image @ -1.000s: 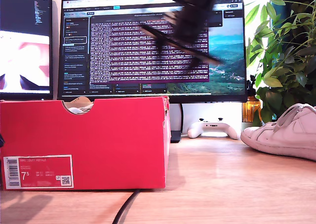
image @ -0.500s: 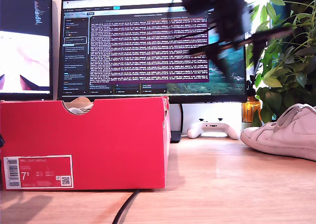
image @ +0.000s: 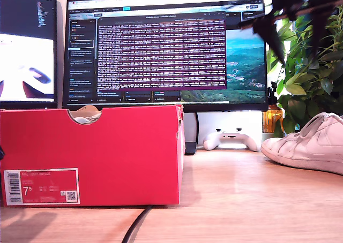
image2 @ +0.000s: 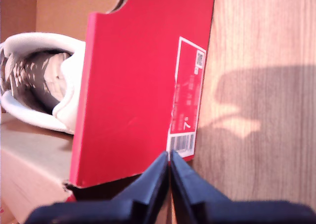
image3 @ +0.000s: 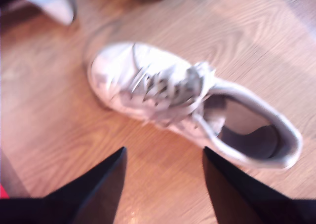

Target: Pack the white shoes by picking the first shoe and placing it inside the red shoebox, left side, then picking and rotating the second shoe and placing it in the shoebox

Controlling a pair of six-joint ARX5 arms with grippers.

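Observation:
The red shoebox (image: 91, 152) stands on the wooden desk at the exterior view's left, label side toward the camera. One white shoe (image2: 44, 86) lies inside it, and a bit of it shows through the notch (image: 86, 114). The other white shoe (image: 311, 144) rests on the desk at the exterior view's right. My second gripper (image: 297, 45) hovers high above that shoe (image3: 163, 93), open (image3: 164, 155) and holding nothing. My first gripper (image2: 169, 157) is shut on nothing, just outside the box's labelled wall (image2: 128, 86). It does not show clearly in the exterior view.
Two monitors (image: 166, 50) stand behind the box. A white game controller (image: 231, 139) sits under the larger one. A leafy plant (image: 311, 77) and an amber bottle (image: 272, 120) are behind the loose shoe. A black cable (image: 136, 227) runs from the box toward the desk's front edge.
The second arm has swung across the exterior view from in front of the monitor toward the right and now hangs over the loose shoe. The box and shoes have stayed put.

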